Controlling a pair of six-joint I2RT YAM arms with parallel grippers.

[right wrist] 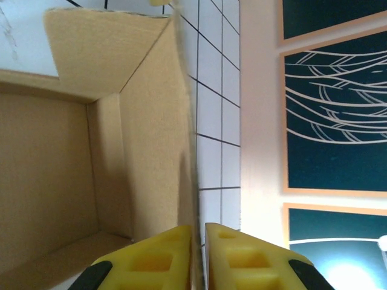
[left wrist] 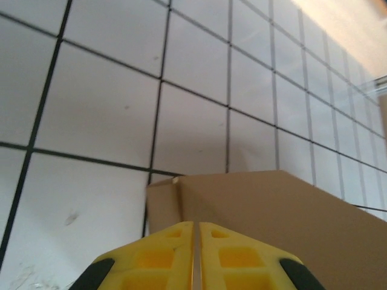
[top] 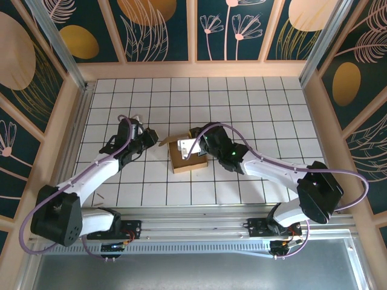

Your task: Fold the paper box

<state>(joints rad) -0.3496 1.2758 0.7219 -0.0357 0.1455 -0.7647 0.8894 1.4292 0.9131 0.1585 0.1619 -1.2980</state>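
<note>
The paper box (top: 185,162) is a brown cardboard tray, partly folded, in the middle of the tiled table. One flap (top: 165,142) juts out at its far left corner. My right gripper (top: 195,147) reaches over the box from the right. In the right wrist view the right gripper (right wrist: 198,227) is shut on the top edge of an upright wall (right wrist: 154,121), with the box floor (right wrist: 48,181) to its left. My left gripper (top: 151,138) sits just left of the box. In the left wrist view the left gripper (left wrist: 197,225) is shut and empty, just short of the box's outer side (left wrist: 272,211).
The white tiled table (top: 254,109) is bordered by wooden rails (top: 193,69) at the back and sides. A metal rail (top: 193,216) carrying both arm bases runs along the near edge. Purple cables loop off both arms.
</note>
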